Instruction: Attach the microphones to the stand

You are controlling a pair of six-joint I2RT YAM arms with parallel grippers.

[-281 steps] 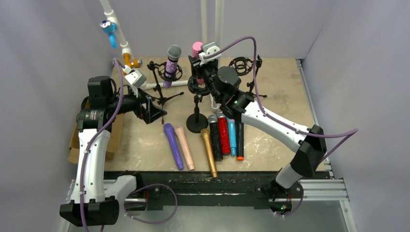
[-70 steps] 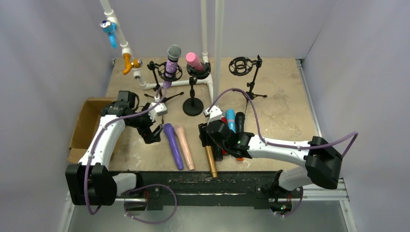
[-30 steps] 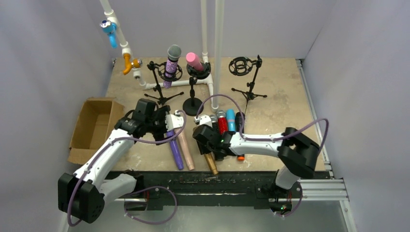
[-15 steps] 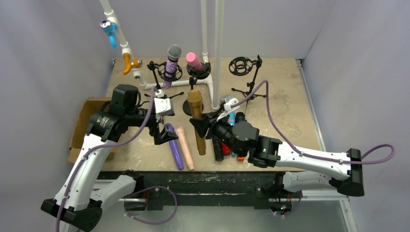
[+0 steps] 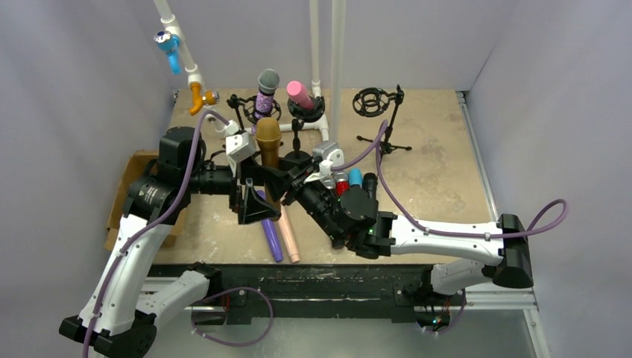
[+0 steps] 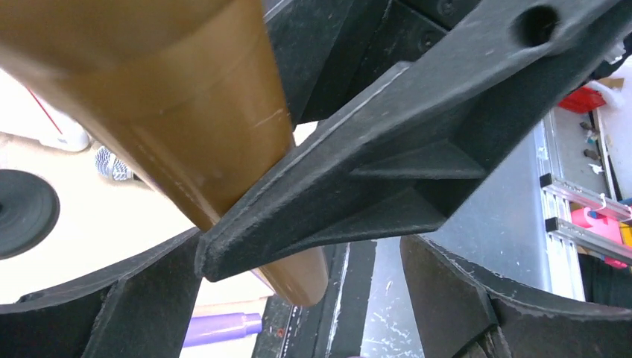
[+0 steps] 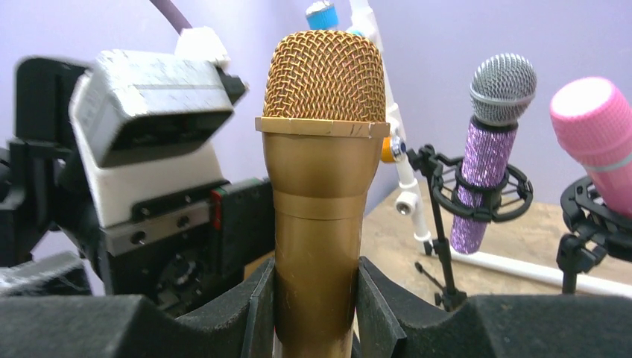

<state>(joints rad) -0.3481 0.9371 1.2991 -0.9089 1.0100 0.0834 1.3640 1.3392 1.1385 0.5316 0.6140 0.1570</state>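
My right gripper [image 5: 288, 183] is shut on the gold microphone [image 5: 268, 142] and holds it upright above the table; its pads [image 7: 261, 306] clamp the gold body [image 7: 320, 224]. My left gripper [image 5: 253, 200] is open, its jaws wide apart on either side of the gold microphone's tail end [image 6: 298, 276], not touching it. A purple glitter microphone [image 5: 266, 95] and a pink one [image 5: 299, 95] sit in shock-mount stands at the back. A third stand's mount [image 5: 371, 101] is empty. Purple [image 5: 270, 233] and peach [image 5: 288, 237] microphones lie on the table.
Red glitter [image 5: 341, 185], blue [image 5: 355, 179] and black [image 5: 370, 183] microphones lie partly under my right arm. A blue tap sits on the white pipe frame [image 5: 337, 67]. A cardboard box [image 5: 119, 212] sits at the left edge, behind my left arm.
My right gripper has carried the gold microphone left and toward the back. My left gripper has swung right so that its open jaws straddle the microphone's lower end.
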